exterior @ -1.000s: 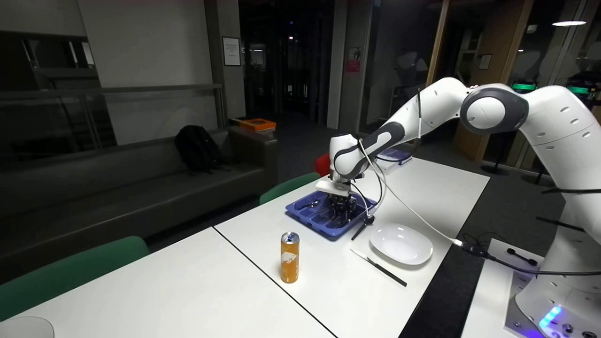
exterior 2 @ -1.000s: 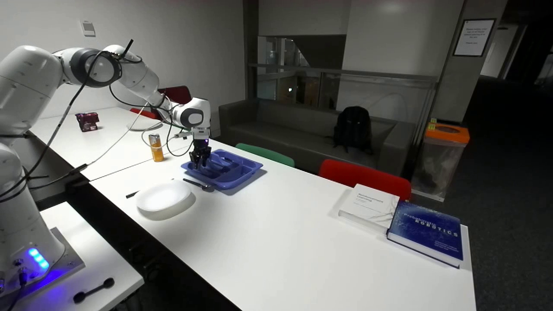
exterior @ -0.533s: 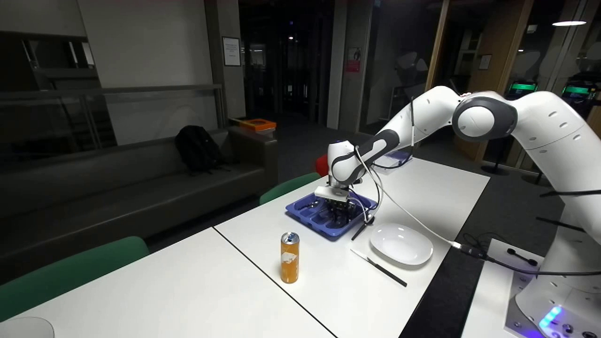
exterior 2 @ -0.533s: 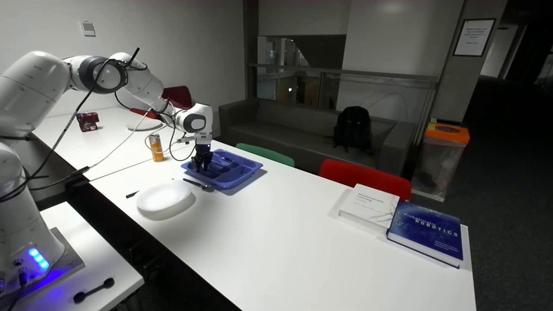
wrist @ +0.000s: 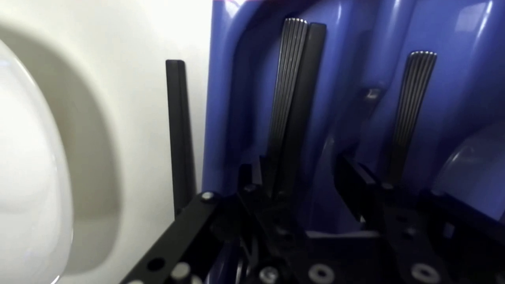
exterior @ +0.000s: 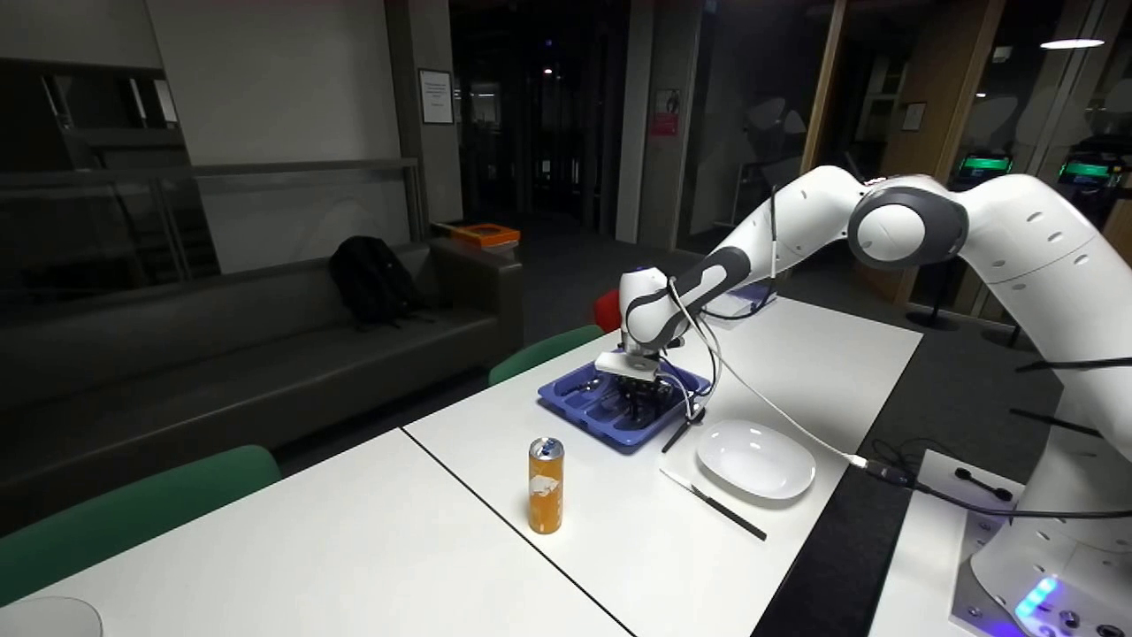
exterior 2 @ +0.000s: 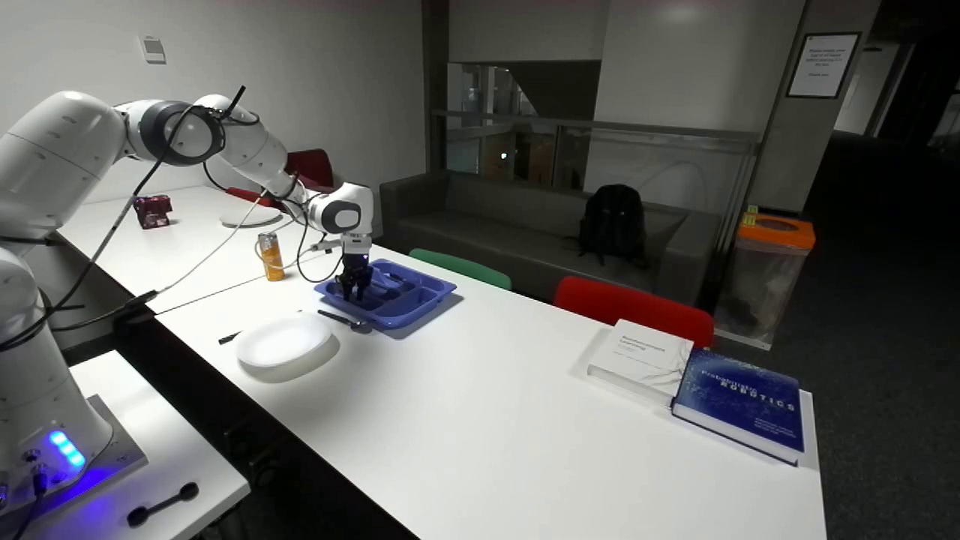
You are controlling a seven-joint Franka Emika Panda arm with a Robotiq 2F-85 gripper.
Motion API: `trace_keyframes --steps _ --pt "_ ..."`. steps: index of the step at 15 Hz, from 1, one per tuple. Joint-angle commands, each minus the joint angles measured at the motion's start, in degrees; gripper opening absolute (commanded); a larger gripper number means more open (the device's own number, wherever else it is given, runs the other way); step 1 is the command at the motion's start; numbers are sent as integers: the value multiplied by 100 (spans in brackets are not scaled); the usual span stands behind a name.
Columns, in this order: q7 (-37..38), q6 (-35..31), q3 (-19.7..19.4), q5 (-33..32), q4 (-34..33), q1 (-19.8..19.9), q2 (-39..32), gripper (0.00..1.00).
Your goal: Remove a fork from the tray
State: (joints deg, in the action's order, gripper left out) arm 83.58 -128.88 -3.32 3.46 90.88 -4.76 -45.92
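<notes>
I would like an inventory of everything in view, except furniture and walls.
tray: 1, blue, table
cutlery: 3+, black or silvery, tray
plate: 1, white, table
spoon: 1, dark, by tray
knife: 1, black handle, by plate
can: 1, orange, table
disc: 1, whitish, table
packet: 1, maroon, table
books: 2, white, blue, table
backpack: 1, black, sofa
bin: 1, orange top, by sofa
unclear item: 1, black, side table
jaws: 2, black, open, at tray
arm: 1, white, over table

Office-style common area: long dark-grey sofa [exterior 2: 502, 202], white rectangular table [exterior 2: 525, 420], blue hardcover robotics book [exterior 2: 739, 401], black-framed white notice [exterior 2: 823, 65].
</notes>
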Motion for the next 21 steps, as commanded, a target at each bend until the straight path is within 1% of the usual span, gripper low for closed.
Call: trace_keyframes --steps 1,5,8,11,12,13,14,17,19,21 --pt "-207 84 -22 152 40 65 -23 55" --pt "-200 34 -17 189 219 81 64 58" --pt "-197 69 -14 203 259 88 80 62" --pt "-154 105 -20 234 357 82 162 58" --pt "-161 90 -23 233 379 76 169 48" --pt "-182 109 -10 259 363 92 155 33" --pt "-211 141 2 270 327 102 133 30" --pt "-234 203 9 308 310 111 131 6" --pt "-239 282 9 315 303 118 150 0" --pt "-236 280 7 331 318 124 187 4"
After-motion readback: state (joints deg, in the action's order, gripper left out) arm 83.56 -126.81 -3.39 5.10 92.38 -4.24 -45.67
